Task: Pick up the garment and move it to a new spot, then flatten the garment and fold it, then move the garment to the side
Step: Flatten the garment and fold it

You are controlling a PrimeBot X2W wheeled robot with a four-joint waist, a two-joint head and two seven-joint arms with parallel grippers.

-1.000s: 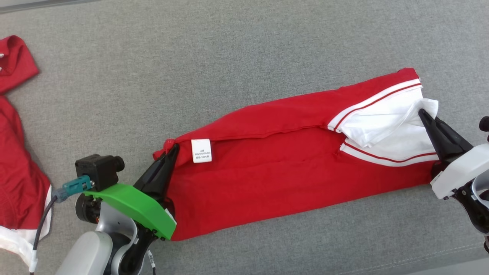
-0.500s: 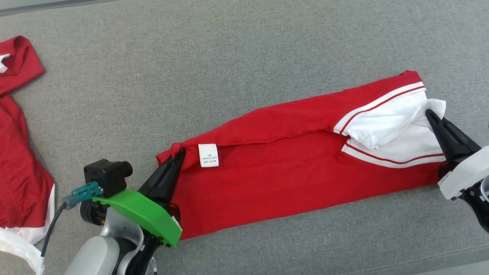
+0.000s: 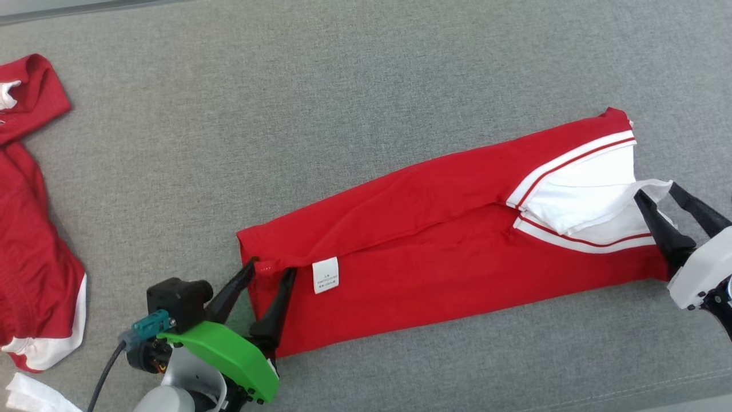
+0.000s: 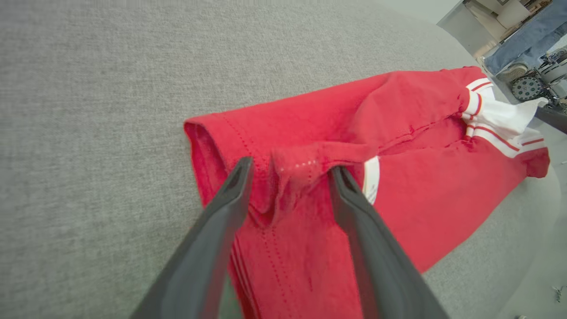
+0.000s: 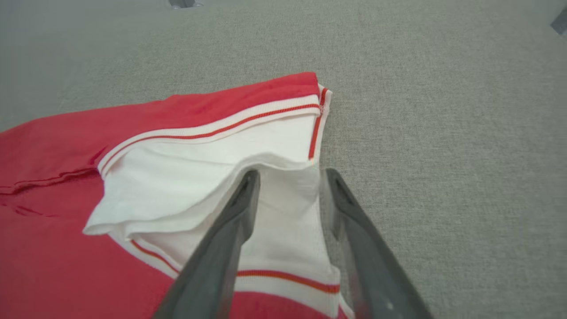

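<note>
The garment (image 3: 434, 252), a red jersey, lies folded into a long strip on the grey surface, with a white care tag (image 3: 325, 275) near its left end. The white inside and striped trim (image 3: 577, 157) show at its right end; the "23" is hidden. My left gripper (image 3: 272, 268) is open at the left end, and a raised ridge of red hem (image 4: 297, 166) stands between its fingers (image 4: 230, 199). My right gripper (image 3: 656, 191) is open at the right end, its fingers (image 5: 234, 208) on either side of a lifted white flap (image 5: 288, 190).
Another red garment with a white hem (image 3: 28, 240) lies at the far left, with a white scrap (image 3: 34, 395) below it. The grey surface's front edge (image 3: 675, 380) runs close behind my right arm. A person's leg and shoe (image 4: 509, 71) show beyond the far end.
Both grippers were shut on the garment's ends and now stand open. The left end has been drawn toward me and laid down, leaving the strip flatter.
</note>
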